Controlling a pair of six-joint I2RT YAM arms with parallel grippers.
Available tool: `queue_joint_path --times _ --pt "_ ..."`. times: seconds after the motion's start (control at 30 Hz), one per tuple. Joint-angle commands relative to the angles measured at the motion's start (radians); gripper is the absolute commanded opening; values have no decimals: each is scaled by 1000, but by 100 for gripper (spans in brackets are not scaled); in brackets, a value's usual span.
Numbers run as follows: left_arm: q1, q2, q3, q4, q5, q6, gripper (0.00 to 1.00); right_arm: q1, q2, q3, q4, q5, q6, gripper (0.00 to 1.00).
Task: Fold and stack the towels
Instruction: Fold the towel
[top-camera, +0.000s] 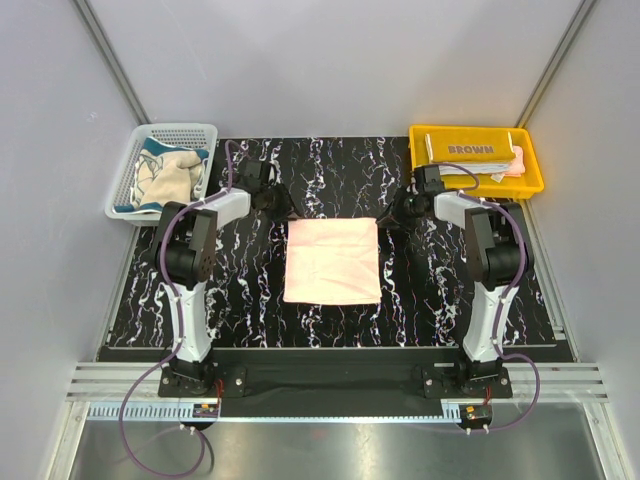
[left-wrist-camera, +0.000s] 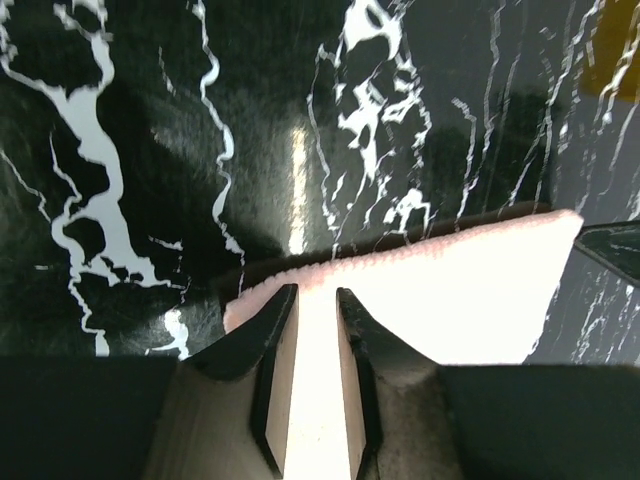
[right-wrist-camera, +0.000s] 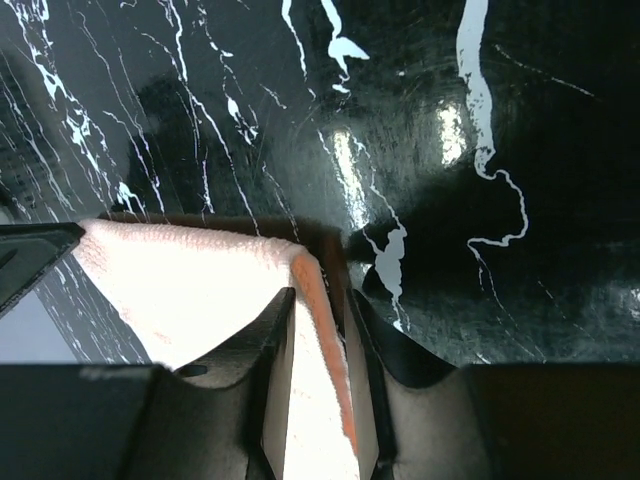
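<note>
Pink towel (top-camera: 333, 262) lies flat in the middle of the black marble mat (top-camera: 250, 290), between my two arms. My right gripper (right-wrist-camera: 320, 292) is part open at its far right corner, and a fold of cloth stands up between the fingers. My left gripper (left-wrist-camera: 316, 292) is at the far left corner with cloth between its fingers (I cannot tell if it is squeezing). A cream and teal towel (top-camera: 165, 172) sits in the white basket (top-camera: 120, 195), far left. Pale folded cloth (top-camera: 470, 150) lies in the yellow tray (top-camera: 417, 150), far right.
</note>
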Motion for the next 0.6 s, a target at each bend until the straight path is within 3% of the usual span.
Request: queue_joint_path --times 0.0,0.13,0.37,0.57 --pt "6 -28 57 12 17 19 27 5 -81 15 -17 4 1 34" --pt "6 -84 59 -3 1 18 30 5 -89 37 -38 37 -31 34" --pt "6 -133 56 -166 -184 51 36 21 -72 64 -81 132 -100 34" --pt "3 -124 -1 -126 -125 64 44 62 -31 107 -106 172 -131 35"
